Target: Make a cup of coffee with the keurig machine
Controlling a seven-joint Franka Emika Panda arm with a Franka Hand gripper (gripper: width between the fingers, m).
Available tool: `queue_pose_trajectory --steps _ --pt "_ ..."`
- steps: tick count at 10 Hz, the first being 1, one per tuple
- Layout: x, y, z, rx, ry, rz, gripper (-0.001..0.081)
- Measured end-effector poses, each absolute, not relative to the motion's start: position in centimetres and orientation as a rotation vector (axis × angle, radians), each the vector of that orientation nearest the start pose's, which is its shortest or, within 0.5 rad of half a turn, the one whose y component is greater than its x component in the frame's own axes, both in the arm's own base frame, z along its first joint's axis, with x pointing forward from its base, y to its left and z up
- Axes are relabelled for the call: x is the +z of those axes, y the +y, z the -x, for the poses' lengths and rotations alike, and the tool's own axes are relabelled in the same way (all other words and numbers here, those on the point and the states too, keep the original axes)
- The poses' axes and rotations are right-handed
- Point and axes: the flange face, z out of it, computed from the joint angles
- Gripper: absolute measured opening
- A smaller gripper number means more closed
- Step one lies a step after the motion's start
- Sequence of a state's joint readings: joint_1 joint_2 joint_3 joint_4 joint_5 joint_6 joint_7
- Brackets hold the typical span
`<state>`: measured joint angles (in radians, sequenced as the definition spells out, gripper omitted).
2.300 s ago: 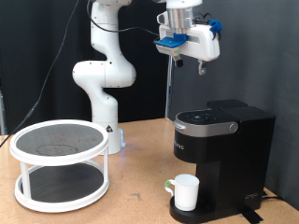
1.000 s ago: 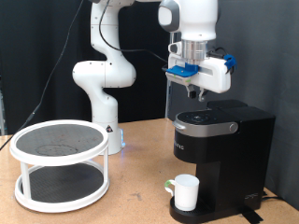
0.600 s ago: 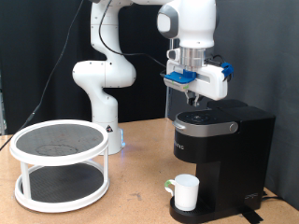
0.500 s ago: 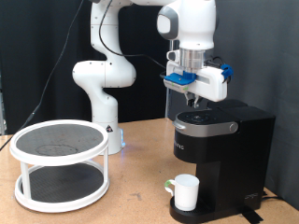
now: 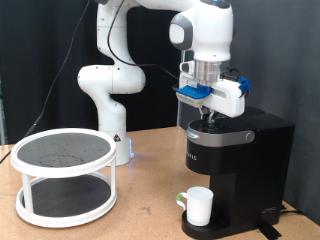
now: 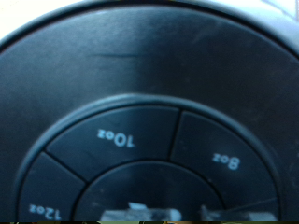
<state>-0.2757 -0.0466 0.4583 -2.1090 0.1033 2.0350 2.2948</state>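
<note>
The gripper (image 5: 209, 113) is positioned directly over the closed, rounded lid of the keurig machine (image 5: 240, 165), its tip at or just above the lid surface; contact cannot be confirmed from the exterior view. The fingers are closed. The matte black lid is seen close up in the wrist view, where curved button segments marked 10oz (image 6: 117, 138), 8oz (image 6: 227, 161) and 12oz (image 6: 45, 210) are arranged around a central ring. The cup (image 5: 199, 206), plain white and cylindrical, is seated on the machine's drip tray beneath the brew head. A two-tier round white rack (image 5: 63, 176) with dark mesh shelves is noted at the exterior view's left.
</note>
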Motion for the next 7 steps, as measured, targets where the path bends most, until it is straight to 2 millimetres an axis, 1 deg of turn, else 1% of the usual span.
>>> queue_pose_trajectory --steps 3,7 --pt "42.67 10.46 -52.25 0.131 2.777 1.487 0.0000" --pt "42.64 10.33 -52.52 0.161 2.798 1.494 0.0000"
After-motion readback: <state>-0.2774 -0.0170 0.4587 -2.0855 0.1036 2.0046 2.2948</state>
